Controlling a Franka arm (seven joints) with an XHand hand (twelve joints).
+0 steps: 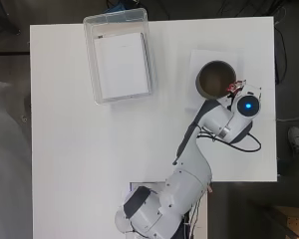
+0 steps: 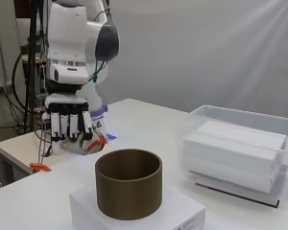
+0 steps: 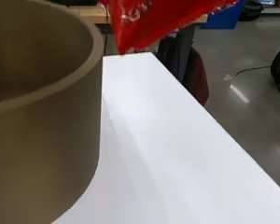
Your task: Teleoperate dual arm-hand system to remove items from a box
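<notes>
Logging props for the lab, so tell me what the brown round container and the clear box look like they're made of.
Brown round container: looks like matte cardboard or fibre tube, going by its dull, even wall and open top. Clear box: transparent, glossy plastic, since the white stack inside shows through its walls.

I can read no text anywhere; the small label on the white block (image 2: 192, 221) under my brown cylinder (image 2: 128, 189) is illegible.
</notes>
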